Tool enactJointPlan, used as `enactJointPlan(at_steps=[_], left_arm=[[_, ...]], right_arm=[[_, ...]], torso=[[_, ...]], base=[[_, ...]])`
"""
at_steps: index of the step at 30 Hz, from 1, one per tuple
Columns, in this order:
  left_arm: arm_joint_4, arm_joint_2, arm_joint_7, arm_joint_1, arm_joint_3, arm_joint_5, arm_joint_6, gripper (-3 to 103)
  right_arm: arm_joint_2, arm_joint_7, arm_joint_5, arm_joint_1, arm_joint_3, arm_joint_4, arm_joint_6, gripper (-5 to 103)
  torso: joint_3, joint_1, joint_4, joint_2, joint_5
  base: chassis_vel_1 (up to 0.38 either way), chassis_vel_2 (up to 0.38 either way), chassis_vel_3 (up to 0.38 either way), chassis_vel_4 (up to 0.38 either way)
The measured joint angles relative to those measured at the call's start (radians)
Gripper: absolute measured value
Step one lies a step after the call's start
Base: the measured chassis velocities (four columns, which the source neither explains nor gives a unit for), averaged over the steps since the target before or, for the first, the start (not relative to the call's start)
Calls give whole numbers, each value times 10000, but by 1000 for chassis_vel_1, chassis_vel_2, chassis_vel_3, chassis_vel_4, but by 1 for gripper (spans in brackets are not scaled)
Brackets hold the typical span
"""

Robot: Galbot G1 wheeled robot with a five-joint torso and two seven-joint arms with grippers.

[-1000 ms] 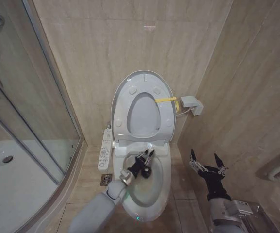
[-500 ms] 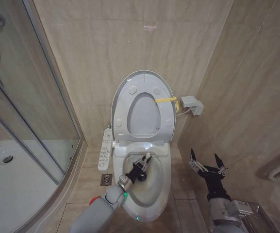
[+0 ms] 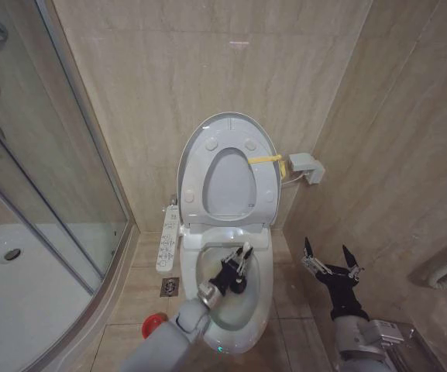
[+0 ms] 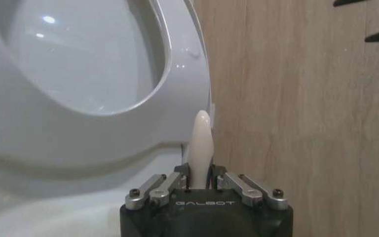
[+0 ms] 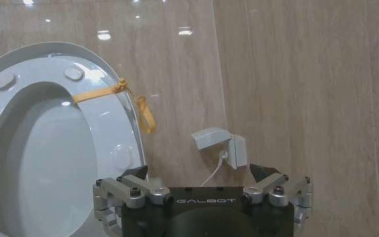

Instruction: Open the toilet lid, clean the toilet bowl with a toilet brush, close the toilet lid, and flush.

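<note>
My left gripper (image 3: 244, 249) clenched on brush (image 4: 200, 143), over bowl (image 3: 256, 310) at 6 o'clock. Lid (image 3: 227, 124) upright, 12 o'clock. My right gripper (image 3: 328, 254) spread wide, idle at 4 o'clock.

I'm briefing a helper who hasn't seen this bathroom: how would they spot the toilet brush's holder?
Start at the white toilet bowl in the corner. On the tan floor tiles on its shower side sits the small round red holder, partly hidden by the left arm. It is the one red thing on the floor.
</note>
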Motion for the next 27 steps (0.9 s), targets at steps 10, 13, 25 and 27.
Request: enactJointPlan(at_steps=[10,13,25,27], left_arm=[[92,383,-62,43,-955,58,-22,20],[-381,403,-127,108,-1268,221,-11,20],[-3291,652,-532,1183,-2076,991,551,20],[-3610,707,-614,1281,-2097,939,697,20]], right_arm=[[0,0,0,0,0,0,0,100],[0,0,0,0,0,0,0,100],[0,0,0,0,0,0,0,100],[0,0,0,0,0,0,0,100]], torso=[[4,1,0,-1,0],[2,1,-5,-1,0],[2,0,-2,-1,0],[1,0,-2,-1,1]], base=[[0,0,0,0],[0,0,0,0],[0,0,0,0],[0,0,0,0]])
